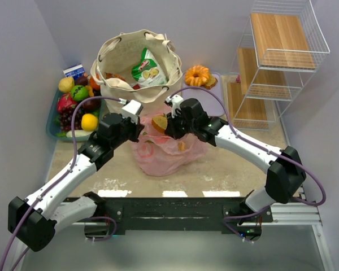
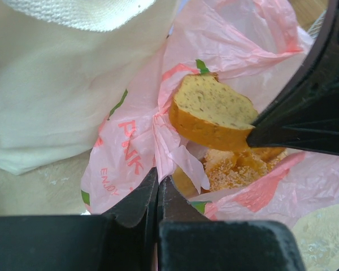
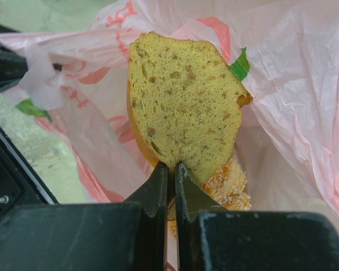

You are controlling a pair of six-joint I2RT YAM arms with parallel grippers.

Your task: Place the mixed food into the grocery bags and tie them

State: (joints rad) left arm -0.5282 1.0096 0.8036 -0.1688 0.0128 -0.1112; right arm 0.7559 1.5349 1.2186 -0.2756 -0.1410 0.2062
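Observation:
The pink plastic bag [image 1: 168, 151] lies in the middle of the table with its mouth held up. My left gripper [image 2: 157, 180] is shut on a pinch of the bag's rim [image 2: 158, 127]. My right gripper [image 3: 170, 167] is shut on the lower edge of a yellow cake slice with an orange crust [image 3: 183, 101], which hangs over the bag's mouth [image 1: 159, 122]. A sugar-crusted pastry [image 3: 229, 185] lies inside the bag under the slice. Behind stands the cream canvas tote [image 1: 116, 84] with a green and white snack packet [image 1: 148, 69] in it. The orange ring cake [image 1: 197, 75] sits to its right.
A tray of mixed fruit [image 1: 73, 104] stands at the left, with a blue and white carton [image 1: 74, 70] behind it. A lavender tray [image 1: 217, 99] holds the ring cake. A white wire rack with wooden shelves [image 1: 277, 51] fills the back right.

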